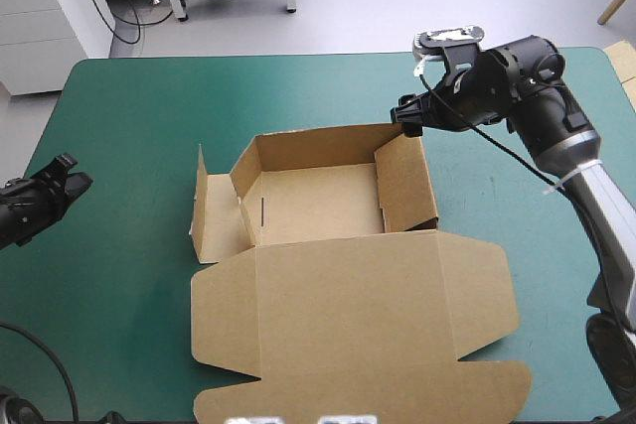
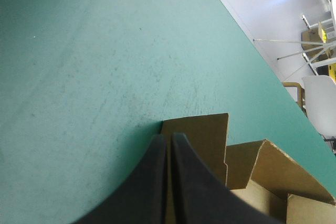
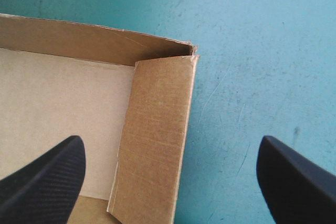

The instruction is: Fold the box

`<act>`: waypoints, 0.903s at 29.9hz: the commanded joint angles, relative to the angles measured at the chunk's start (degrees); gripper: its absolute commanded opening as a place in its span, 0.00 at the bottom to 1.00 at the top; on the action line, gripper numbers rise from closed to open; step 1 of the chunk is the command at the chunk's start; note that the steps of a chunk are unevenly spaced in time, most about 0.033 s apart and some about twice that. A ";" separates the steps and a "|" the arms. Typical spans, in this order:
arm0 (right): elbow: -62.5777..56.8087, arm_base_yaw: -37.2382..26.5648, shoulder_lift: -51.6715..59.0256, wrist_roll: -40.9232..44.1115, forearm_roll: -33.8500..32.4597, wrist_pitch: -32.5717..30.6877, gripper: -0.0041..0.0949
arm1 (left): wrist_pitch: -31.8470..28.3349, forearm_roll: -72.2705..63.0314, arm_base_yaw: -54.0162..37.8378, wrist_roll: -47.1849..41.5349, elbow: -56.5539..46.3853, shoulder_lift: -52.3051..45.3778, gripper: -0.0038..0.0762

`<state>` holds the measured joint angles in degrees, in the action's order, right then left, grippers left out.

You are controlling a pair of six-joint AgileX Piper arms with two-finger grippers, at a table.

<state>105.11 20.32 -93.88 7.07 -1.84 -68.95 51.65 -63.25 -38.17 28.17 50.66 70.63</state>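
1. Now the box [image 1: 348, 265] sits in the middle of the teal-green cover [image 1: 119, 116], an open tray with its lid [image 1: 368, 315] flat toward the near edge.
2. Its far wall stands up, and so does the wall [image 1: 405, 186] on the right arm's side; the flap [image 1: 211, 215] on the other side leans outward.
3. Over the far corner of the tray on its own side hangs the right gripper [image 1: 407, 118], black fingers wide apart and empty.
4. From its wrist camera, the right gripper [image 3: 170, 142] has this corner of the box [image 3: 152, 140] below it, between the fingers.
5. At the table's left edge is the left gripper [image 1: 68, 174], well apart from the box.
6. Its wrist camera shows the left gripper [image 2: 168, 137] pressed together into one point, with the flap of the box [image 2: 202, 135] ahead of the tip.
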 commanded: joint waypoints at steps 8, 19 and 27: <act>-2.88 -0.08 5.54 -0.51 1.84 1.89 0.86 | -0.02 -3.73 0.27 -0.27 1.33 -1.59 0.06; -6.87 -0.08 -2.78 -0.72 2.28 2.83 0.86 | 0.12 -5.06 0.27 -0.53 1.33 -1.59 0.06; -6.87 -0.18 -10.68 -0.72 1.84 2.70 0.86 | -0.04 -4.96 0.27 -1.34 1.33 -1.59 0.06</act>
<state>96.97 20.32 -105.50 6.90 0.42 -67.55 51.65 -64.59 -38.17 27.97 50.66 70.63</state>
